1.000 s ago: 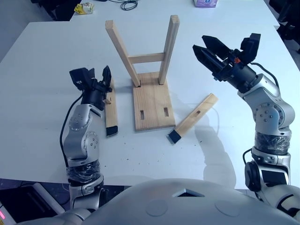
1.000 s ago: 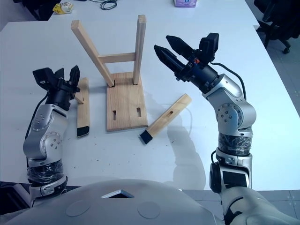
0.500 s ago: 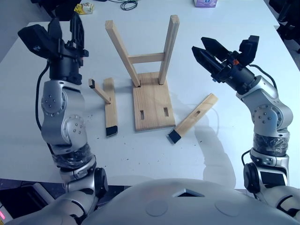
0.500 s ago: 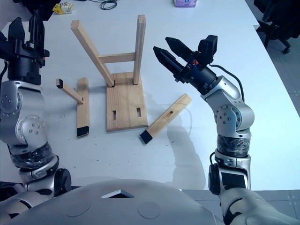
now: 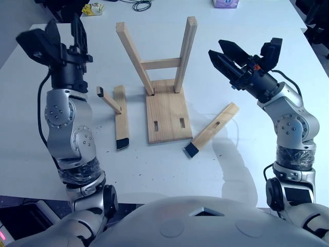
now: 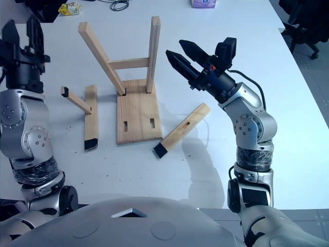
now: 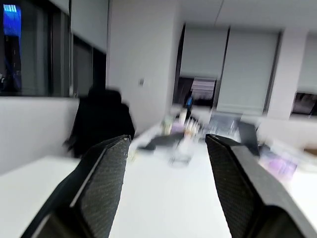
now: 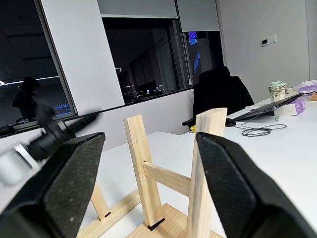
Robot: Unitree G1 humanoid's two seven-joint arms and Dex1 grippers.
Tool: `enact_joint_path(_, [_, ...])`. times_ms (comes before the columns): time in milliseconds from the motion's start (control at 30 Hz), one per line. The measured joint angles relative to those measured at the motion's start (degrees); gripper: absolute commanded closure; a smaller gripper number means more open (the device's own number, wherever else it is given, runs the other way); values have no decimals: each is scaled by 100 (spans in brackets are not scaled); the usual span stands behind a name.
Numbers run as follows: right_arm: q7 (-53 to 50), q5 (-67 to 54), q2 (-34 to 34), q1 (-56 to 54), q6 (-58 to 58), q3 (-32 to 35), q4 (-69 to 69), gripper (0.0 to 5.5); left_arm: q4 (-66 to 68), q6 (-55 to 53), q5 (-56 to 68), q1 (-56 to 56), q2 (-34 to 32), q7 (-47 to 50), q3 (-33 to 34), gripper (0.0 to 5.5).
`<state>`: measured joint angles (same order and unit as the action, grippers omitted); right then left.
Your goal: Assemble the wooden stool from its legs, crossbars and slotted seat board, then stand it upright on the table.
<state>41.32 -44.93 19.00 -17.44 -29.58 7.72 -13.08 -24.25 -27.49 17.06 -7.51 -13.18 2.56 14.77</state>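
Note:
The slotted seat board (image 5: 166,117) lies flat mid-table with two legs (image 5: 132,56) standing in its far slots, joined by a crossbar (image 5: 160,64). A third leg with a crossbar (image 5: 120,116) stuck in it lies left of the board. A loose leg (image 5: 212,129) with a black foot lies to the right. My left gripper (image 5: 66,32) is raised high at the left, open and empty, pointing away from the table. My right gripper (image 5: 222,57) hovers open and empty, just right of the upright legs, which show between its fingers (image 8: 74,188) in the right wrist view.
The white table (image 5: 247,170) has free room along its front and right. A pale box (image 5: 226,3) and a yellow packet (image 5: 93,8) lie at the far edge, with a cable (image 5: 140,5) nearby.
The left arm swung up from beside the lying leg to a raised pose, leaving that leg on the table. The right gripper edged slightly left.

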Motion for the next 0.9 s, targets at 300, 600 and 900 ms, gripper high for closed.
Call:
enact_joint_path(300, [-66, -33, -7, -4, -21, -7, -22, 210, 145, -293, -101, 74, -1, -80, -214, 268])
enact_joint_path(600, [-172, -128, -55, 158, -33, 34, -187, 210, -322, -76, 1172, -262, 449, -59, 755, 249])
enact_joint_path(900, [-597, -248, -73, 977, -72, 288, -823, 210, -2021, -1883, 1738, 224, -583, 91, 662, 149])
